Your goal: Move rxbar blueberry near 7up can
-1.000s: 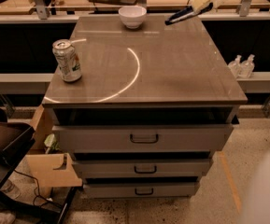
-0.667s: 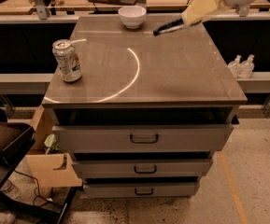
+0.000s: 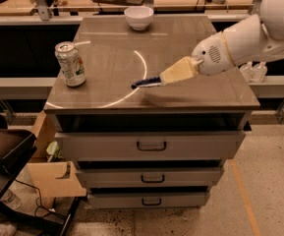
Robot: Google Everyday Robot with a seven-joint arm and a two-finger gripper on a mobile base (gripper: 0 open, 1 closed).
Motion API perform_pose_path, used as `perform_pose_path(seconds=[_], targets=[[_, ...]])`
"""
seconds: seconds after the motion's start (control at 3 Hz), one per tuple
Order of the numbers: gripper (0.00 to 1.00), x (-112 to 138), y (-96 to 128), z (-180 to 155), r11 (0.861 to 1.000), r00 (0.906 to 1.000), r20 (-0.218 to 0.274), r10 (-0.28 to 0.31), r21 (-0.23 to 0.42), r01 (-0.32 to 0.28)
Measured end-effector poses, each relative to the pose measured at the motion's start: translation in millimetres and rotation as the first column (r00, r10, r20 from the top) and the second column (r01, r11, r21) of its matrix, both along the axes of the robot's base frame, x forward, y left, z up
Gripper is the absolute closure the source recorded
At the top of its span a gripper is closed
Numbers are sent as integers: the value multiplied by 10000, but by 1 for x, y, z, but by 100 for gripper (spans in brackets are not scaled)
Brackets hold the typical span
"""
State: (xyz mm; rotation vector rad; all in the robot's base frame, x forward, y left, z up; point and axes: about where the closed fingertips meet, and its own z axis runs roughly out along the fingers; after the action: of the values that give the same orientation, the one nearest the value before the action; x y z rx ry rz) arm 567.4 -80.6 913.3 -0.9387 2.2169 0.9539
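The 7up can (image 3: 70,64), silver with a white and green label, stands upright on the left side of the cabinet top (image 3: 205,95). My gripper (image 3: 165,77) reaches in from the right on a white arm. Its tan fingers (image 3: 180,71) are shut on the rxbar blueberry (image 3: 145,83), a flat dark navy bar that sticks out to the left, just above the middle of the top. The bar's free end is well to the right of the can, with a clear gap between them.
A white bowl (image 3: 138,17) sits at the back edge of the top. The cabinet has three drawers with handles (image 3: 151,145) below. A cardboard box (image 3: 53,178) lies on the floor and a dark bag (image 3: 4,146) on a black stand at the left. Small bottles (image 3: 252,72) stand behind the arm at the right.
My gripper has carried the bar from the back right, near the bowl, forward and left to the middle of the top. The can and the bowl have not moved.
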Motion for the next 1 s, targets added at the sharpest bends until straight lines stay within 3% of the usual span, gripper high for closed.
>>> perform_pose_path(seconds=[0.33,0.67,1.0], targets=[[100,3,27,-39,9987,9988,196,460,196,-464],[100,14,44,-36,9973,9913,1121,695,166,-718],[100,28,62,-17,9949,9716,2161,962,78,-1003]])
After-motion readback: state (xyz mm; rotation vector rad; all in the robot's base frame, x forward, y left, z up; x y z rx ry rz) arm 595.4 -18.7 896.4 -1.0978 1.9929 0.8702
